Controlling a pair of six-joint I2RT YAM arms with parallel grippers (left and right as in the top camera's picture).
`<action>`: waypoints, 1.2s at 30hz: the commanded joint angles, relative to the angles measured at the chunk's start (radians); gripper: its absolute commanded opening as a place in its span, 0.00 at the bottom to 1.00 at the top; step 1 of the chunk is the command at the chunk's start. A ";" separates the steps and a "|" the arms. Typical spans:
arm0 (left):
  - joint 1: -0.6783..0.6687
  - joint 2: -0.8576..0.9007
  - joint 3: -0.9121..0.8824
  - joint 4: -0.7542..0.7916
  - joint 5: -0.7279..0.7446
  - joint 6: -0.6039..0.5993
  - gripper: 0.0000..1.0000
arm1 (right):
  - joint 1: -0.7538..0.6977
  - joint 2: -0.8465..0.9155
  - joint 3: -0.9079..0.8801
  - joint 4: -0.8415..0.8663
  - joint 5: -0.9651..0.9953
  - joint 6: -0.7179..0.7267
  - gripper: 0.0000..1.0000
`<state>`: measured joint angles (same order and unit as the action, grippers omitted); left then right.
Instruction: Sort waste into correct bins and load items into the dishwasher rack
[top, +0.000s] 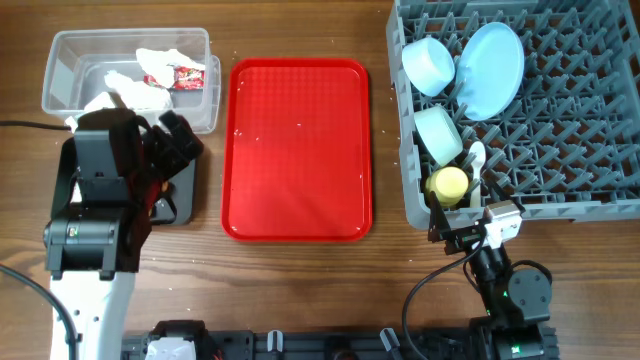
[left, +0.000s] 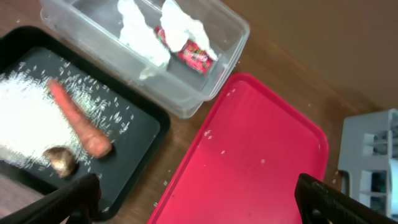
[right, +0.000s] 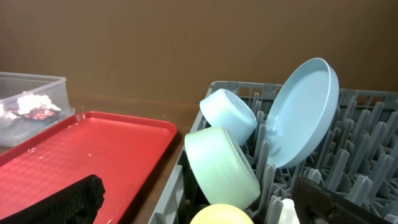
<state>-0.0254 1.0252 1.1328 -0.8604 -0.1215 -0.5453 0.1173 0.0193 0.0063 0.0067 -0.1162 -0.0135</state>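
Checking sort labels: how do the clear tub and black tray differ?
The clear tub is see-through and deep; the black tray is opaque and shallow. The clear tub holds tissues and a red wrapper; the black tray holds rice, a carrot and a brown scrap. Both are rectangular, side by side.

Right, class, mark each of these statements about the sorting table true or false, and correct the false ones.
The orange carrot lies in the black shallow rectangular tray. True.
The small red snack wrapper lies in that black tray too. False: it is in the clear plastic rectangular tub with crumpled white tissues.
The pale blue round plate stands on edge in the large grey plastic pegged rack. True.
The small yellow cup stands outside that rack. False: it sits inside it.
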 joint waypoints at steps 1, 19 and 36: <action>-0.003 -0.142 -0.003 -0.020 0.011 0.020 1.00 | 0.007 -0.014 -0.001 0.003 -0.015 -0.011 1.00; 0.127 -0.998 -1.036 0.816 0.150 0.183 1.00 | 0.007 -0.014 -0.001 0.003 -0.015 -0.011 1.00; 0.128 -1.022 -1.127 0.789 0.079 0.207 1.00 | 0.007 -0.014 -0.001 0.003 -0.015 -0.011 1.00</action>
<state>0.0994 0.0135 0.0101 -0.0456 -0.0288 -0.3668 0.1181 0.0154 0.0063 0.0067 -0.1162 -0.0135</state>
